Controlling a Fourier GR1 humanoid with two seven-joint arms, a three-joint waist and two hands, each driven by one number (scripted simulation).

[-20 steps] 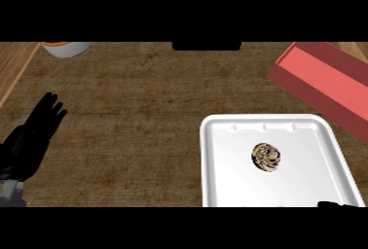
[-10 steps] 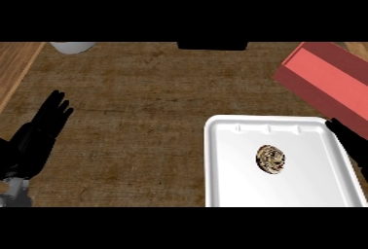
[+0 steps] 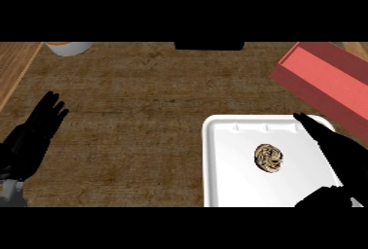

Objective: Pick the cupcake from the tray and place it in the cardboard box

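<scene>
The right hand (image 3: 336, 148) was over the right side of the tray (image 3: 223, 165), fingers straight and spread apart from the thumb, which showed low at the view's bottom edge; it held nothing, and its fingertips pointed up toward the far rim. The cupcake (image 3: 268, 158) lay to the left of fingers and thumb, apart from both, approx. in the middle of the tray, w/ bare white tray floor visible around it, so I judged there was no contact yet. Whether the hand was above the tray or touching its rim, I could not tell from this one view. So, re: progress, nothing of the task was done: the cupcake was not grasped, not lifted, and not moved. What was left was everything, i.e. to close the hand round the cupcake, lift it off the tray, carry it to the box and release it there. The red box (image 3: 327, 78) stood just beyond the tray's far right corner, near it, at an angle to the counter's edge; it looked red rather than like plain cardboard, and its inside was not visible to me. The left hand (image 3: 32, 138) rested open at the view's left edge, fingers up, well apart from the tray. At the far left corner of the wooden counter (image 3: 144, 97) a pale round container (image 3: 68, 47) showed only partly.
</scene>
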